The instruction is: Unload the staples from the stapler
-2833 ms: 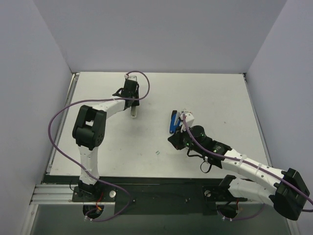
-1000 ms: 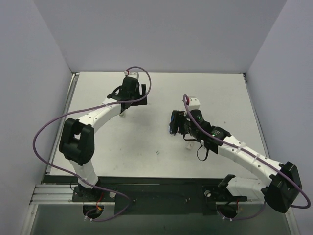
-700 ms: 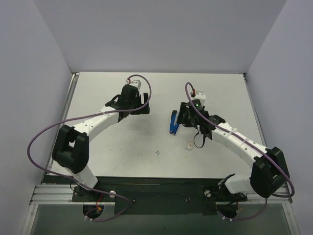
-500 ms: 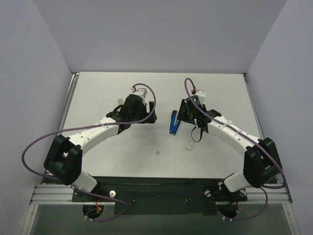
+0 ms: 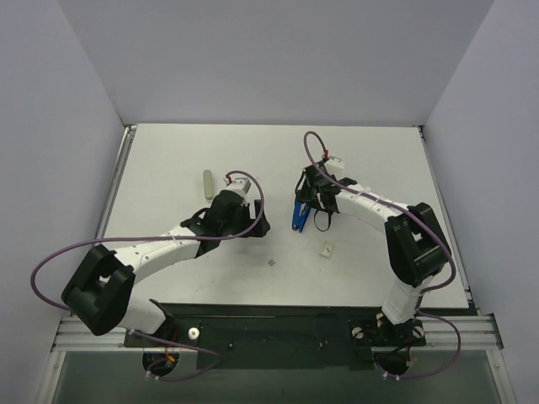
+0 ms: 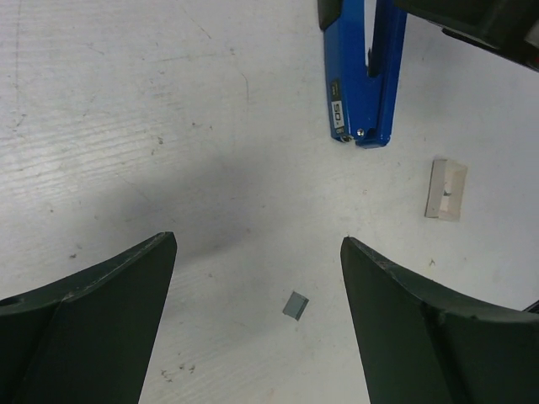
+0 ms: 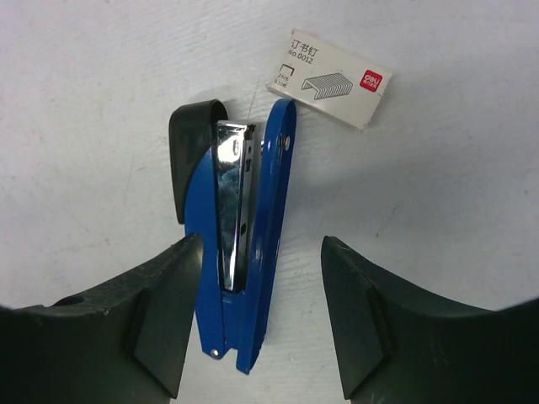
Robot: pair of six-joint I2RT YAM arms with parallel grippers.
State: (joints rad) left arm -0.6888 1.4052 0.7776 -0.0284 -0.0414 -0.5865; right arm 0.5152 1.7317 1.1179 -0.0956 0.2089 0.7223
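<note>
Purple-grey walls on three sides and a pale, scuffed worktop (image 5: 379, 168) in the middle, nothing fancy. Your stapler (image 7: 244, 252) lies a bit right of the worktop's centre. It's hinged open, so the shiny metal rail (image 7: 230, 202) shows between the blue shells. The right jaws are spread and straddle it, one finger (image 7: 160, 320) on each side. One finger looks like it's brushing the blue body and the other is clear of it, so nothing is pinched. I can't tell whether any staples sit in that rail, it's mostly glare.

My progress guess is that the opening part is done and the actual emptying is partly done at best. One tiny grey bit (image 6: 295, 305) lies toward the near edge, and I'd bet that's a scrap of the staples. The left jaws are spread wide and empty, and the bit shows between their fingers (image 6: 84, 328) in the left wrist view.

Head count:
- one stapler
- one grey bit
- one small staple box (image 7: 331, 80) near the stapler, by its black-capped end
- one small open pale tray near the stapler, on its near-edge side
- one pale grey bar (image 5: 207, 182) well apart, toward the far-left corner
- two sets of jaws
</note>
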